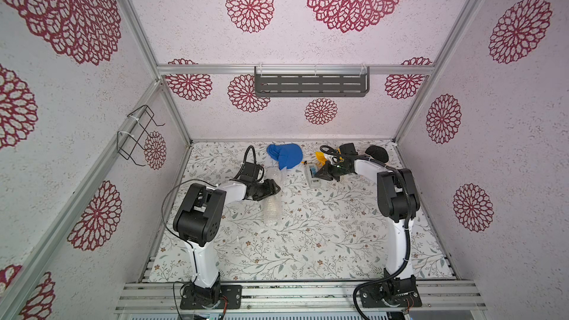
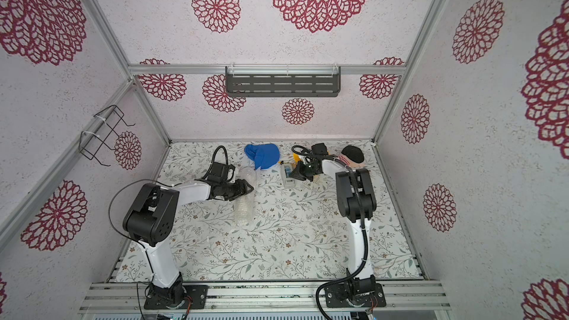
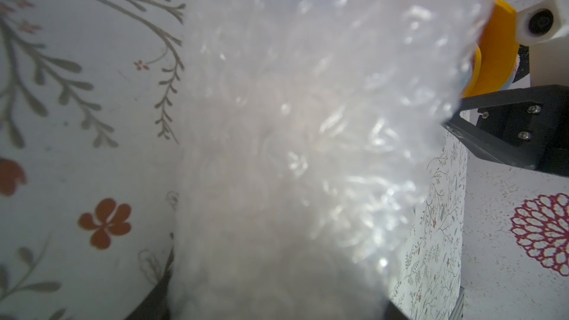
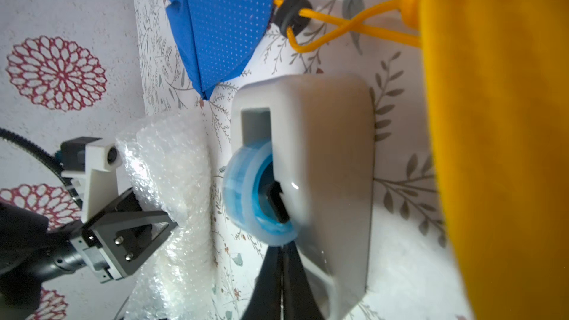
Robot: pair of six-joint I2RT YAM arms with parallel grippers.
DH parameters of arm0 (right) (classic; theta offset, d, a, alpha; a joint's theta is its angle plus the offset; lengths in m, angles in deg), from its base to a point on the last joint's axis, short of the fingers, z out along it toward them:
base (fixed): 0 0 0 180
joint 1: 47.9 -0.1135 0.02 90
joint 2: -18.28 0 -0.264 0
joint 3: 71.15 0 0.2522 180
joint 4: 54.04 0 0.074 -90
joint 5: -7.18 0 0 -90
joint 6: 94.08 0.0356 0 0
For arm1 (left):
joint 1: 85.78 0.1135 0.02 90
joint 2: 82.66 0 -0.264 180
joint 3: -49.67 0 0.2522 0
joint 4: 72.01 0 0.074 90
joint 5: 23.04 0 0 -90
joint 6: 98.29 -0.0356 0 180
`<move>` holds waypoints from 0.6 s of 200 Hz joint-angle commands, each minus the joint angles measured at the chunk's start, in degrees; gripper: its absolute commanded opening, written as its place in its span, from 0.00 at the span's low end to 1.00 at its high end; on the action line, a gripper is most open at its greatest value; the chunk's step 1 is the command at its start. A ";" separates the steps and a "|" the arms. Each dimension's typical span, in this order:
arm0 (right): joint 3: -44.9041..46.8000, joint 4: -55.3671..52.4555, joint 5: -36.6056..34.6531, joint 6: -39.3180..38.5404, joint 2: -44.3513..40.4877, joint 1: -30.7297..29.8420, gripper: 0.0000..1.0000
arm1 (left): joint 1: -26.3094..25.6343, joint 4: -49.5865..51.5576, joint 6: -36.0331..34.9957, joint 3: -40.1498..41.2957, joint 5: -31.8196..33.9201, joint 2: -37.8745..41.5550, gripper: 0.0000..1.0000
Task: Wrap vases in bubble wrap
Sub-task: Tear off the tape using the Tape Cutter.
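A long roll of clear bubble wrap (image 1: 272, 207) lies on the floral table, running front to back, and shows in both top views (image 2: 243, 207). The vase is hidden inside the roll. My left gripper (image 1: 277, 188) comes in from the left and is held wide around the wrapped roll, its fingers on either side of it. The wrap (image 3: 308, 133) fills the left wrist view and hides the jaws. My right gripper (image 4: 281, 250) is shut, its tips touching the blue tape roll (image 4: 243, 189) in the white tape dispenser (image 4: 332, 149).
A blue cloth (image 1: 286, 155) lies at the back of the table and a yellow drawstring bag (image 4: 492, 149) sits right beside the dispenser (image 1: 314, 183). A black rounded object (image 1: 377, 152) is at the back right. A grey shelf (image 1: 311, 84) and a wire rack (image 1: 138, 135) hang on the walls.
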 commanded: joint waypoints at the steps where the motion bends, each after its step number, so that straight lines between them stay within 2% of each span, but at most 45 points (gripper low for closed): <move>1: -2.65 -2.23 -2.08 -1.64 -2.00 -0.12 0.03 | -0.30 0.11 -1.15 -1.40 -0.89 -1.23 0.09; 21: -3.36 -2.24 -1.26 -1.36 -1.95 -0.21 0.05 | -0.29 0.17 -1.20 -1.39 -0.89 -1.23 0.09; 38: -3.76 -2.56 -1.07 -1.47 -1.69 -0.39 0.20 | -0.28 0.18 -1.14 -1.39 -0.91 -1.23 0.09; 49: -3.82 -2.62 -0.98 -1.62 -1.43 -0.38 0.26 | -0.30 0.26 -1.19 -1.40 -0.90 -1.17 0.09; 80: -3.23 -2.49 -0.83 -1.73 -1.12 -0.64 0.30 | -0.28 0.28 -1.23 -1.39 -0.88 -1.12 0.09; 120: -3.40 -2.84 -0.53 -2.32 -0.46 -1.08 0.31 | -0.31 0.30 -1.28 -1.39 -0.97 -1.04 0.09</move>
